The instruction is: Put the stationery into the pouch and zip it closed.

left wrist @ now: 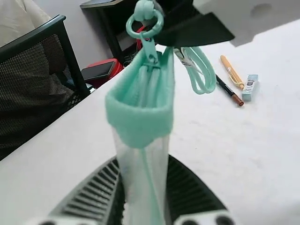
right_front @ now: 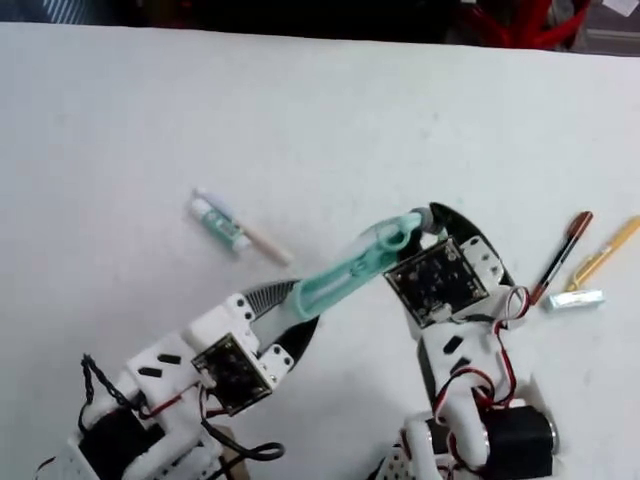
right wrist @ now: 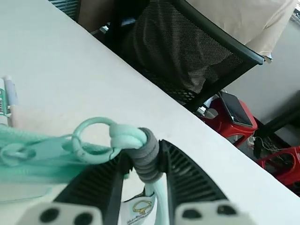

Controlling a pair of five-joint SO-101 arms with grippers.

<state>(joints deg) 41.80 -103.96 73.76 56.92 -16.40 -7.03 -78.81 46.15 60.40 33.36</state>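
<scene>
**Soft pouch held at both ends**

The pouch [right_front: 345, 275] hangs over the table [right_front: 120, 120], stretched between the two arms. It looks light, soft and limp, and its smooth clear side may slip. So I judge that the firm places to hold are its ends and the zip ring [right wrist: 93, 136]. The left gripper [left wrist: 143, 187] is closed on the end away from the ring. The right gripper [right wrist: 143, 157] is clamped on the strap [left wrist: 199, 70] beside the ring. The pens [right_front: 560, 258] lie apart on the table.
</scene>
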